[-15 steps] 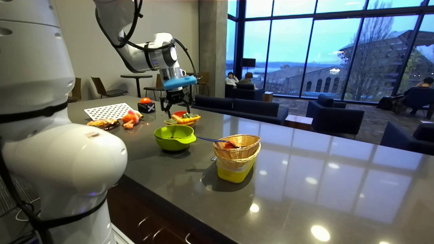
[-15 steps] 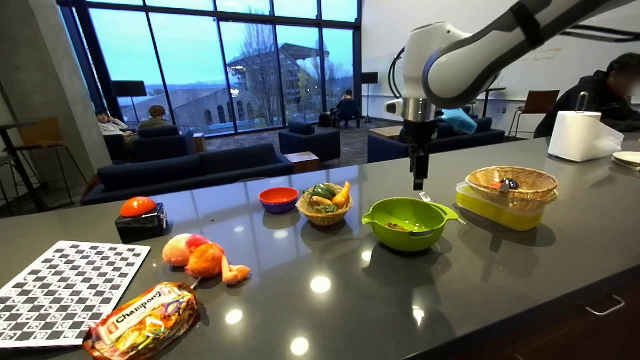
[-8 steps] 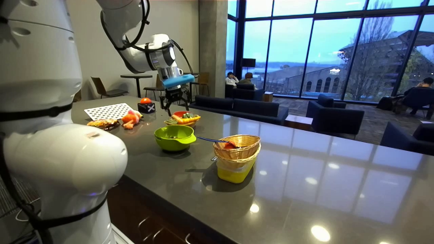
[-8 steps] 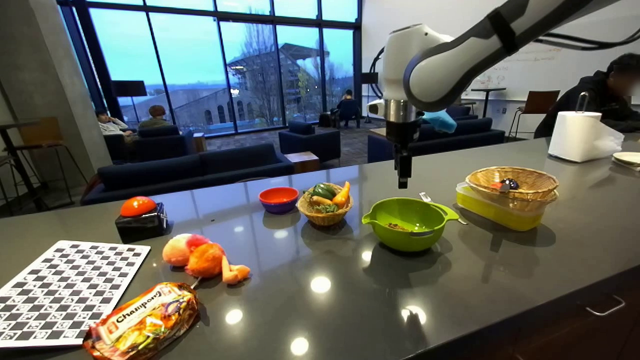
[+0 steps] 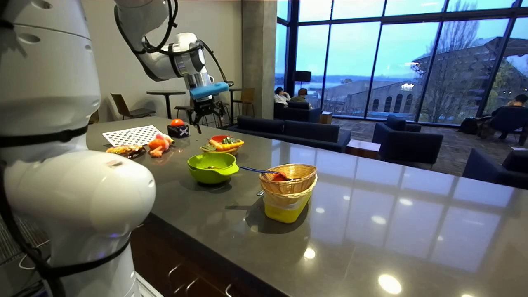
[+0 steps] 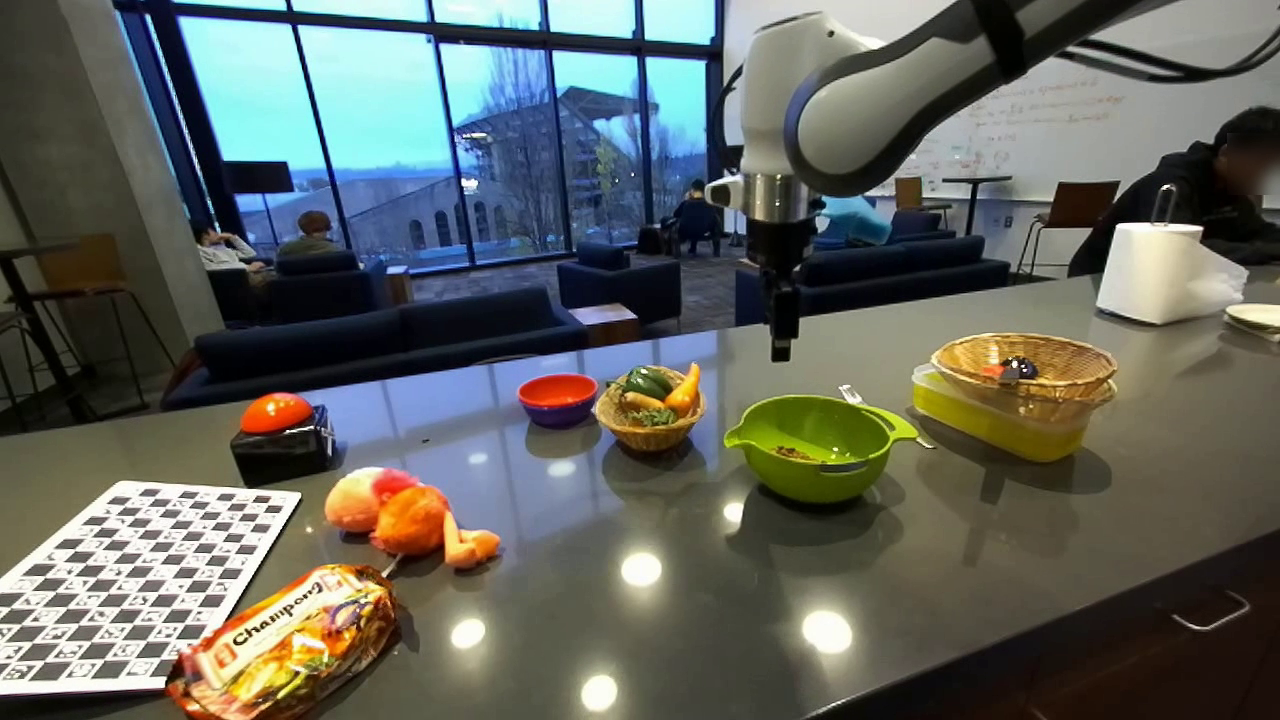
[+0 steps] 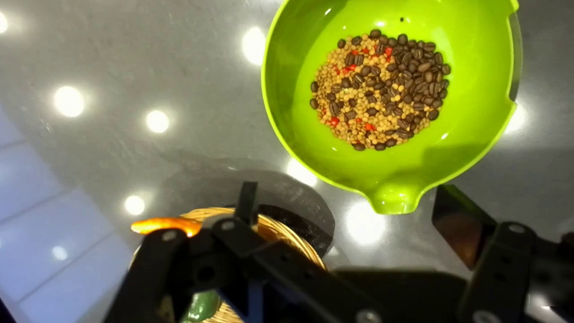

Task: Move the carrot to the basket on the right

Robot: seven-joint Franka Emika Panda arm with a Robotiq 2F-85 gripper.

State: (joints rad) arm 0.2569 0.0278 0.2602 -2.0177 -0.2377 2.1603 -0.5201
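Note:
In the small round wicker basket (image 6: 648,438) lie two slim orange pieces: a bright one (image 6: 687,390) tilted up over the rim, and a duller one (image 6: 640,402) beside leafy green. Which is the carrot I cannot tell. In the wrist view the bright orange piece (image 7: 163,223) pokes out past the rim. On the right in an exterior view, the tan wicker basket (image 6: 1060,372) sits on a yellow tub, a red and dark-blue item inside. My gripper (image 6: 781,345) hangs above the counter between both baskets. Its fingers stand wide apart in the wrist view (image 7: 354,213), nothing between them.
A lime-green bowl (image 6: 820,482) of beans and grains stands between the baskets. A red bowl (image 6: 557,398) is left of the small basket. Plush food, a noodle packet (image 6: 290,640), a black box with an orange button (image 6: 284,438) and a paper-towel roll (image 6: 1150,272) also stand around.
My gripper has moved toward the small basket in the exterior view and risen a little, remaining open. The baskets, bowl and vegetables have stayed put.

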